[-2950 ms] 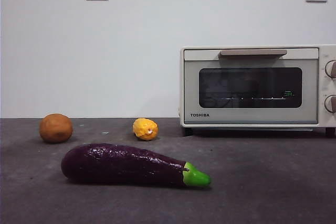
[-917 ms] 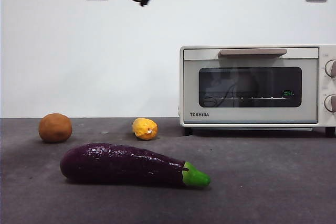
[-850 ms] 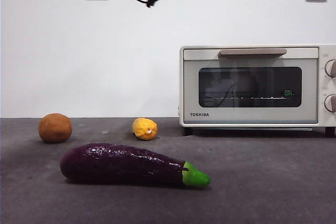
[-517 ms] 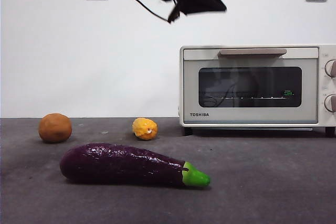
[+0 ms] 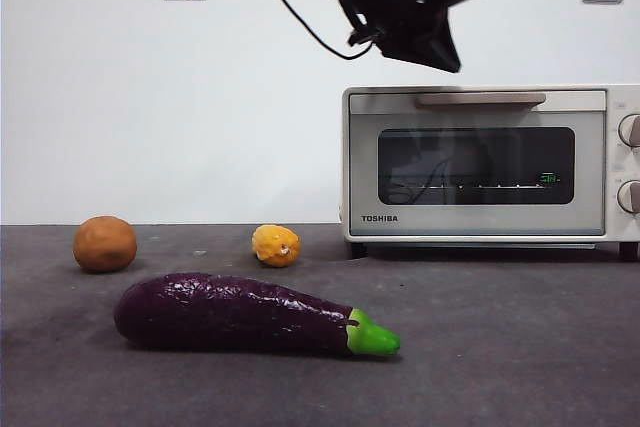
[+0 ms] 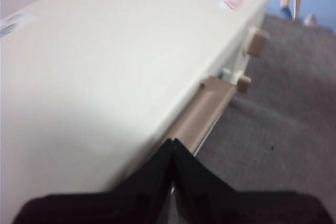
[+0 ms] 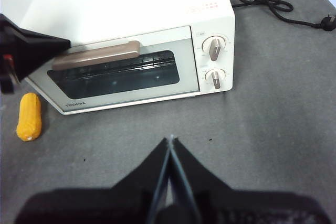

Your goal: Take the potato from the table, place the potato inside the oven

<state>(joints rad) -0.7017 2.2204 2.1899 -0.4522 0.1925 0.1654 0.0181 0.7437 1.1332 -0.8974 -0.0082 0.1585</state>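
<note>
I hold my left gripper (image 5: 440, 52), jaws pressed together and empty, just above the oven (image 5: 480, 162) handle (image 5: 482, 100), the potato (image 5: 105, 244) far off.

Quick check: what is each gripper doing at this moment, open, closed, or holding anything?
Left gripper: shut, holding nothing, above the oven near its handle.
Right gripper: shut, holding nothing, over the table.

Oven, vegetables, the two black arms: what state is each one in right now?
Oven: door shut, handle untouched.
Potato: lying on the table, not picked up.
Eggplant: lying on its side.
Corn: resting near the oven.
Left tool: shut, empty, above the oven's handle.
Right tool: shut, empty, held above the table.
</note>
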